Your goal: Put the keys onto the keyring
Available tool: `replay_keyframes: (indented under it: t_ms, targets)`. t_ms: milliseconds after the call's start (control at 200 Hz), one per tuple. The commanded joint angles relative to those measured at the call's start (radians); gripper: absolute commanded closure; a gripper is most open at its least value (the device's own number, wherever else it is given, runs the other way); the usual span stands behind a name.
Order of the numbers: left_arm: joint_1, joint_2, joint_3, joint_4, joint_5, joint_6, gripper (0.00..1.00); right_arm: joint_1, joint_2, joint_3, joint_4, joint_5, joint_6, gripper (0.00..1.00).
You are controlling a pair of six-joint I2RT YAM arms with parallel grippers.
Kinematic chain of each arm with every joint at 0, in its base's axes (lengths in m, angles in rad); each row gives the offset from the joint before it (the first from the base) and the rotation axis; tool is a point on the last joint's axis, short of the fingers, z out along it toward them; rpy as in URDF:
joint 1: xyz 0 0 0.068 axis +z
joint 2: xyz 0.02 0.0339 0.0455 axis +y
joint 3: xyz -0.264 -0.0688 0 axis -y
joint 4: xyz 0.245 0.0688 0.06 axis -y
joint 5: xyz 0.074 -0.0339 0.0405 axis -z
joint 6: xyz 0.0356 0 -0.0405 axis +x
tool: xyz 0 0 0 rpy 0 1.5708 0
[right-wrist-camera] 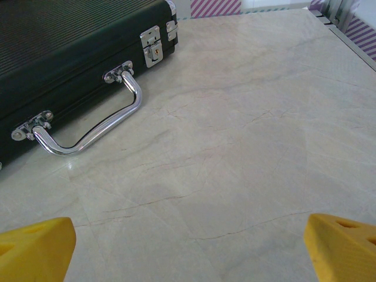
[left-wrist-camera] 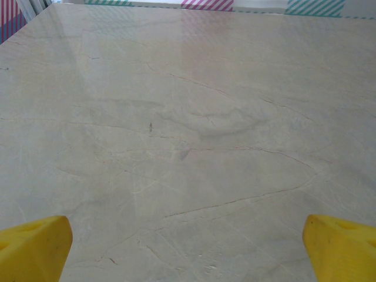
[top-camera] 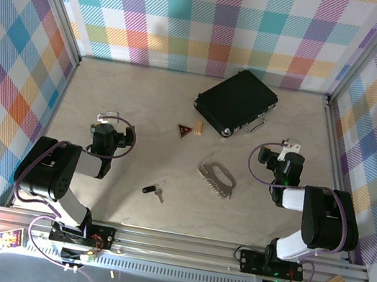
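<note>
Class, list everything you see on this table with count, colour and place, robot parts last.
black case: one, black with silver latches, far centre of the table.
tag: one, red and black, just nearer than the case.
keyring: one, silvery, centre.
keys: one set, black head, silver blade, nearer and left of the keyring.
left gripper: one, yellow fingertips, open, over bare table.
right gripper: one, yellow fingertips, open, near the case.
</note>
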Motion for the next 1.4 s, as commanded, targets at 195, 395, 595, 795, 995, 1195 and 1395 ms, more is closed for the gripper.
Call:
replay_keyframes:
  t_ms: [195,395,595,795,995,1195,1395]
  targets:
    - [0.007,0.002,0.02,0.004,0.019,0.008,0.0,0.007,0.0,0.006,0.032,0.008,0.012,0.01]
    - [0.005,0.001,0.02,0.004,0.019,0.008,0.0,0.007,-0.001,0.005,0.035,0.008,0.011,0.01]
    - [0.006,0.0,0.018,0.006,0.02,0.008,0.0,0.007,-0.003,0.004,0.037,0.008,0.012,0.01]
    - [0.006,-0.002,0.018,0.007,0.019,0.008,0.0,0.007,-0.033,0.025,-0.028,-0.023,-0.001,0.01]
    - [0.007,-0.101,0.086,-0.193,0.024,0.01,0.0,0.014,-0.14,0.034,-0.124,-0.045,-0.025,0.01]
    - [0.006,-0.224,0.087,-0.28,0.019,0.008,0.0,0.026,-0.24,0.061,-0.259,-0.046,-0.028,0.01]
    - [-0.004,-0.362,0.148,-0.485,0.059,-0.055,0.0,0.075,-0.387,0.101,-0.433,-0.031,0.008,0.01]
